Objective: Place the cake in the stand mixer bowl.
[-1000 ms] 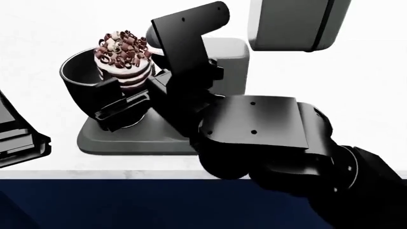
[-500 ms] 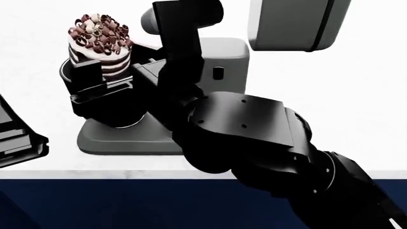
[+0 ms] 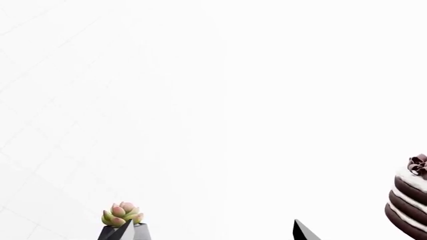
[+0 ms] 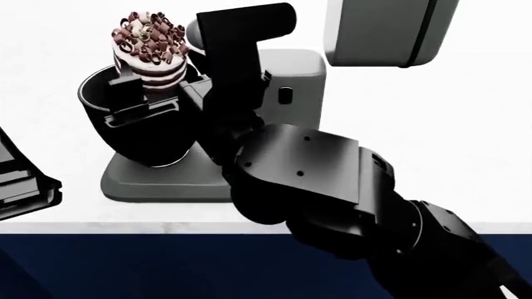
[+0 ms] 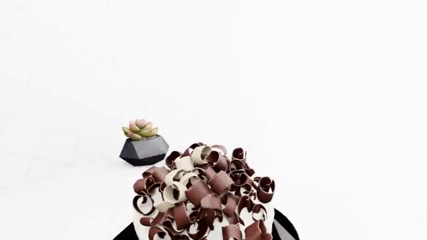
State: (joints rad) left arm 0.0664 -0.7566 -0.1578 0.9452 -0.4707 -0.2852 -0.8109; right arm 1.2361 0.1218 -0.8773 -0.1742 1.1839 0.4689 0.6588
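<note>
The cake (image 4: 149,43), brown and white layers under chocolate curls, is upright in my right gripper (image 4: 152,87), which is shut on its sides. The cake hangs over the mouth of the stand mixer bowl (image 4: 133,134), with its base about level with the silvery rim. The right wrist view shows the cake (image 5: 200,197) from above, between the fingers of my right gripper (image 5: 203,236). My left gripper (image 3: 210,235) is open and empty. In its view the cake (image 3: 408,202) shows at the edge.
The grey mixer body (image 4: 295,75) and its base (image 4: 158,184) hold the bowl. A grey appliance (image 4: 382,31) stands at the back right. A small succulent in a black pot (image 5: 143,146) stands on the white counter beyond the cake and also shows in the left wrist view (image 3: 122,215). The counter's front edge (image 4: 124,230) is near.
My right gripper first carried the cake up and left, then back right. The cake is now over the bowl's mouth.
</note>
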